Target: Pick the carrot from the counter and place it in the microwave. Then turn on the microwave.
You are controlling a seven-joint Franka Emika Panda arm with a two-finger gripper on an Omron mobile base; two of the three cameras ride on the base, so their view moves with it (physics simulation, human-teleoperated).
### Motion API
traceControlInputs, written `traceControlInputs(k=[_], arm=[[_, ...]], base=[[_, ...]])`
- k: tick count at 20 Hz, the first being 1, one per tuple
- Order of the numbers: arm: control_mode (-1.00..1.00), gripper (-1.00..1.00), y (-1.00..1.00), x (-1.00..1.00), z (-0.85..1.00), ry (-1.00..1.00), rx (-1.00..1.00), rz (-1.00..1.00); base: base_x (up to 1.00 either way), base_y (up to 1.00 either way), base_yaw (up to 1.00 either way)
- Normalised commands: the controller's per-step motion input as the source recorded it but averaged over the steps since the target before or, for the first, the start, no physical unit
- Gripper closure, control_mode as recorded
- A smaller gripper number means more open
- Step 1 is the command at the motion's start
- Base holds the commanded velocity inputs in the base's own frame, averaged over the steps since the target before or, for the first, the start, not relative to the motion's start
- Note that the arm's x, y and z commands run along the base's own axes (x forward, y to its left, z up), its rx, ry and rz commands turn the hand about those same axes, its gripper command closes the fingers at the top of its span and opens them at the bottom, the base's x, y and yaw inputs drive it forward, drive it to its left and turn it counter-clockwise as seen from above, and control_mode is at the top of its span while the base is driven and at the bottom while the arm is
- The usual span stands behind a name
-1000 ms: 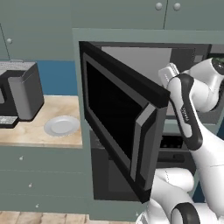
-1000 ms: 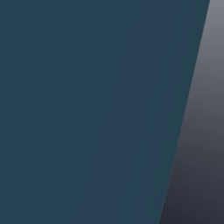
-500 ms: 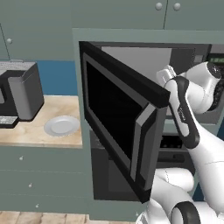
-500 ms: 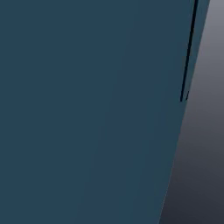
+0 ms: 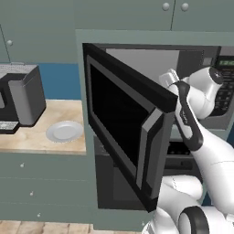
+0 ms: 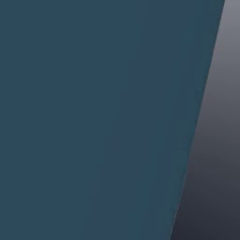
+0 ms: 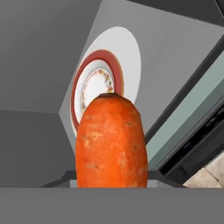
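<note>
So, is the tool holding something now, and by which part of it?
Yes, the carrot. The tool grips it at its lower end in the hand view; the other end points toward the microwave plate.

A home kitchen is shown: a built-in microwave (image 5: pixel 151 119) with its door swung open is set among grey-green cabinets (image 5: pixel 123 13) at twelve o'clock, and a beige stone table (image 5: pixel 41 137) at nine o'clock carries a grey plate (image 5: pixel 65 131) and a dark toaster-like appliance (image 5: pixel 20 98) before a blue backsplash (image 5: pixel 59 80).
</note>
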Motion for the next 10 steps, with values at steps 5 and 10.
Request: traceControlInputs(k=[5,10], arm=[[-1.00,1.00,0.02,0.29,0.00,0.00,0.00,0.00],[-1.00,1.00,0.01,0.24,-0.01,0.00,0.00,0.00]], base=[[0.00,0.00,0.00],[0.00,0.00,0.00]])
